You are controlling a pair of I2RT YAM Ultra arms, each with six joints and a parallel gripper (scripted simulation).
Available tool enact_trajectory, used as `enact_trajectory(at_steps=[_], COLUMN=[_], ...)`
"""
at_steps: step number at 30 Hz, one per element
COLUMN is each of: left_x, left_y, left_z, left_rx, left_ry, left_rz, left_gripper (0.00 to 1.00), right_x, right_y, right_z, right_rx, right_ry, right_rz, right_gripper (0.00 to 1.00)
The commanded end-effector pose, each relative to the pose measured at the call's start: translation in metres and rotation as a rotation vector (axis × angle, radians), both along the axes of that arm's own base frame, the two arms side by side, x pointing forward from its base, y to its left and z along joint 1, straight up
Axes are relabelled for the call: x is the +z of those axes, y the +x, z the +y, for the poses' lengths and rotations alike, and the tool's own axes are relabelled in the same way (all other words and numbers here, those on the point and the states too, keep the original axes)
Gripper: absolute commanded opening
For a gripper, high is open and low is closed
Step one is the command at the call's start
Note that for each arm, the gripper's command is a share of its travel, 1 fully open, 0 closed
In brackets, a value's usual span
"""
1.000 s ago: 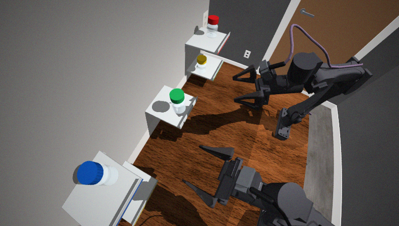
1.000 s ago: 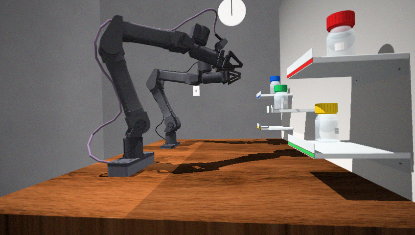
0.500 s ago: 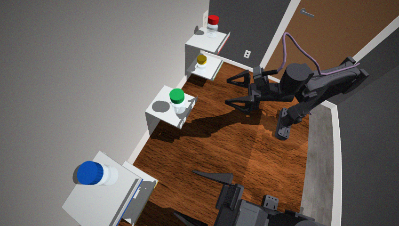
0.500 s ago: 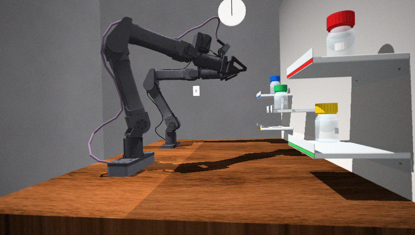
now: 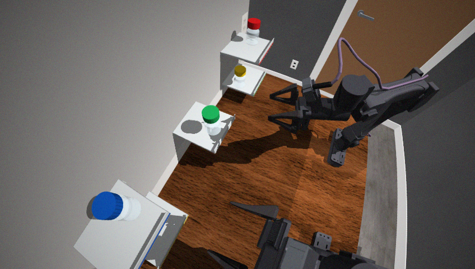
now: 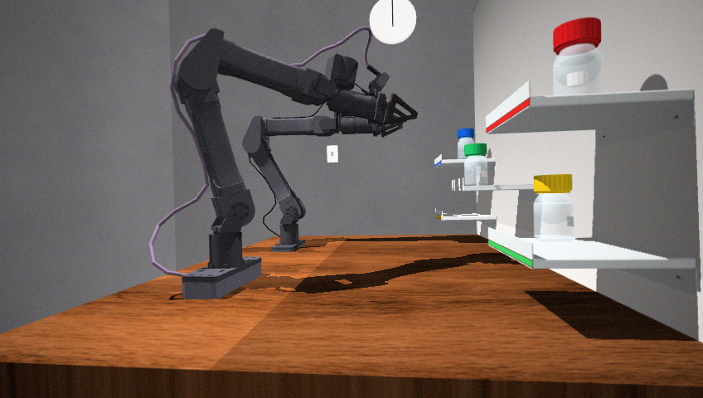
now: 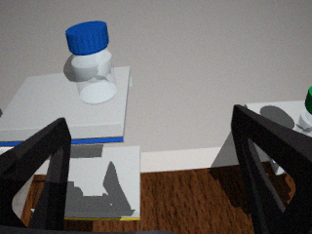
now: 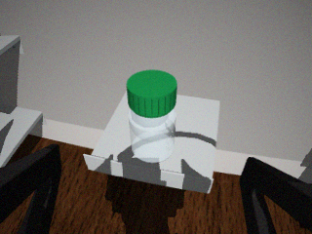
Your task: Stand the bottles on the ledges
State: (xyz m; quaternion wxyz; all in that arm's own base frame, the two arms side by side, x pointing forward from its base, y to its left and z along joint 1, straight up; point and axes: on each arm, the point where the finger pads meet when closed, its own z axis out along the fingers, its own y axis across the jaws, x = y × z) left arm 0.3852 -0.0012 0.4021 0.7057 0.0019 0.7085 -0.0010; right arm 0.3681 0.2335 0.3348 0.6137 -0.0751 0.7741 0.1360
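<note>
The red-capped bottle point(image 5: 254, 23) point(image 6: 577, 64) stands on the red-strip ledge point(image 5: 240, 51) point(image 6: 505, 112). The blue-capped bottle point(image 5: 108, 205) point(image 7: 89, 38) stands on the blue-strip ledge point(image 5: 113, 243) point(image 7: 39, 107). The yellow-capped bottle point(image 5: 240, 71) point(image 6: 552, 185) stands on the green-strip ledge point(image 6: 512, 249). The green-capped bottle point(image 5: 210, 115) point(image 8: 152, 95) stands on the middle ledge point(image 5: 196, 111) point(image 8: 197, 117), which shows no coloured strip. The yellow-strip ledge point(image 7: 124, 171) point(image 6: 466, 216) is empty. My right gripper point(image 5: 270, 106) point(image 8: 154, 165) is open, facing the green-capped bottle from a distance. My left gripper point(image 5: 219, 227) point(image 7: 149, 121) is open and empty, out from the blue-strip ledge.
The blue-strip ledge overhangs the yellow-strip ledge, and the red-strip ledge overhangs the green-strip ledge. Front lips line the ledges. The wall point(image 5: 99, 100) stands behind them. The wooden table point(image 5: 260, 173) point(image 6: 370, 340) lies below. The two grippers are well apart.
</note>
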Motion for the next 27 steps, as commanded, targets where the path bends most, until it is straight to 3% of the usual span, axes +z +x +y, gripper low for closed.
enact_trajectory(at_steps=[1, 5, 9, 11, 21, 27], left_x=[0.007, -0.009, -0.016, -0.016, -0.015, -0.008], left_y=[-0.005, -0.004, -0.008, -0.008, -0.036, -0.044], left_z=[-0.005, -0.027, -0.043, -0.043, -0.064, -0.062], left_rx=[-0.048, -0.217, -0.401, -0.401, -0.759, -0.84], left_ry=[0.02, 0.059, 0.083, 0.083, 0.053, 0.031], left_rz=[0.006, 0.08, 0.136, 0.136, 0.176, 0.165], left_gripper=[0.89, 0.89, 0.89, 0.89, 0.89, 0.89], right_x=[0.009, 0.008, -0.011, -0.011, -0.058, -0.08], right_y=[0.002, 0.016, 0.036, 0.036, 0.083, 0.103], right_z=[0.002, 0.005, 0.013, 0.013, 0.027, 0.034], right_rx=[-0.003, -0.006, -0.003, -0.003, -0.016, -0.022], right_ry=[0.015, 0.031, 0.025, 0.025, 0.0, -0.017], right_rz=[-0.045, -0.106, -0.158, -0.158, -0.258, -0.279], right_gripper=[0.81, 0.81, 0.81, 0.81, 0.81, 0.81])
